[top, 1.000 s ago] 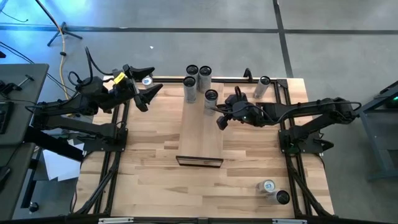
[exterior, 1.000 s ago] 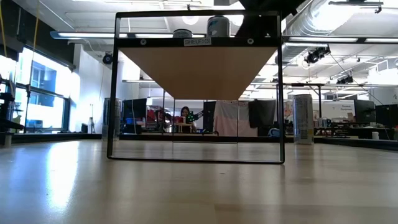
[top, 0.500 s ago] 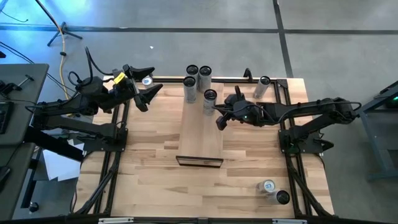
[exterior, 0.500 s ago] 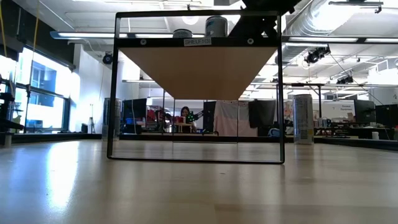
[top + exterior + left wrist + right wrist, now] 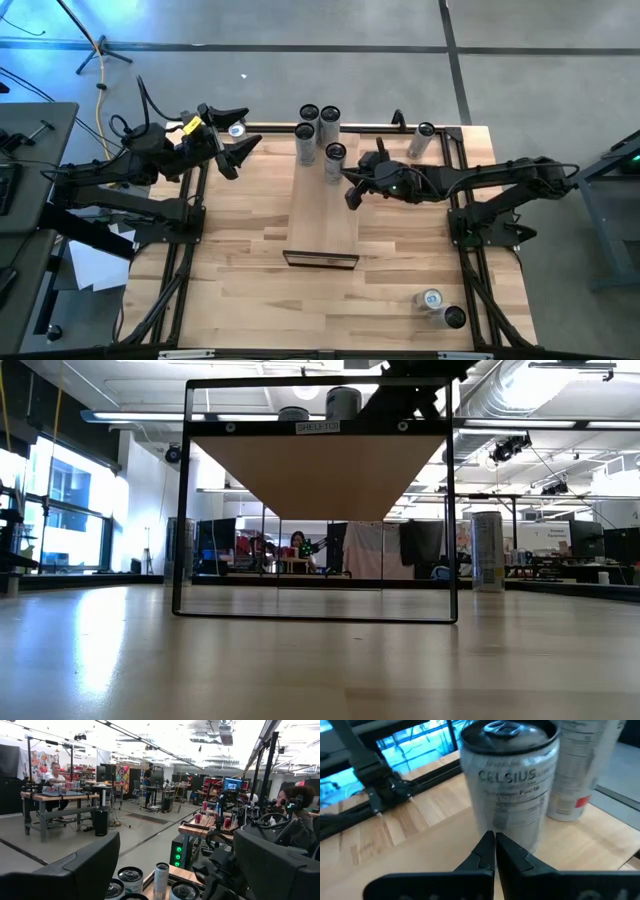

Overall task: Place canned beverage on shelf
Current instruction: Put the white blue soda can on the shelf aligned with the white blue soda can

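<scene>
Table (image 5: 250,220): we see a butcher-block top, pale striped planks, dark frame rails along both sides.
Shelf (image 5: 322,215): long narrow board of smooth pale wood, raised in a thin black frame; four cans stand at its far end.
Left gripper (image 5: 238,143): waiting at the table's far left corner, fingers spread wide, nothing between them.
Right gripper (image 5: 494,851): fingers pressed tight together, tips against the can's side, holding nothing.
Can (image 5: 509,780): grey metal cylinder, upright on the shelf, nearest of the four.
</scene>
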Robot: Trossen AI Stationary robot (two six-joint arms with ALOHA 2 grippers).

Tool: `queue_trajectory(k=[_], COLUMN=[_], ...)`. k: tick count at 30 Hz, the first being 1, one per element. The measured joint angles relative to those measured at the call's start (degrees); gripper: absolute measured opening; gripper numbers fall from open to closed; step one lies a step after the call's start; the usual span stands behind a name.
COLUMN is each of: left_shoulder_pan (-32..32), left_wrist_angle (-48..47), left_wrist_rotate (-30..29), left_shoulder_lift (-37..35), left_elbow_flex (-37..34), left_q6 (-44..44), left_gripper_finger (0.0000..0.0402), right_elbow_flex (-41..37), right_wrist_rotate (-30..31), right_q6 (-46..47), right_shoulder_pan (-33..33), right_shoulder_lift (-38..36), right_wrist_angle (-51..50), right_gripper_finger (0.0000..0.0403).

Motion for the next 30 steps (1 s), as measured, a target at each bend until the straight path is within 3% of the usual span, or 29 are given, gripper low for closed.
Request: queue_trajectory(k=[19, 30], left_shoulder_pan=[0.0, 0.0], left_wrist_angle=[0.1, 0.1], left_wrist_rotate=[0.0, 0.0], left_shoulder_lift=[0.0, 0.0], left_elbow_flex=[0.0, 0.0], left_q6=[0.0, 0.0], left_gripper_finger=[0.0356, 0.0356], right_elbow_flex=[0.0, 0.0], right_wrist_rotate=[-1.3, -6.5], right_q6=[-2.7, -4.2], right_shoulder_pan=[-2.8, -4.6], right_shoulder_lift=[4.0, 3.9], right_wrist_angle=[5.6, 6.9], right_gripper_finger=[0.0000, 0.0000])
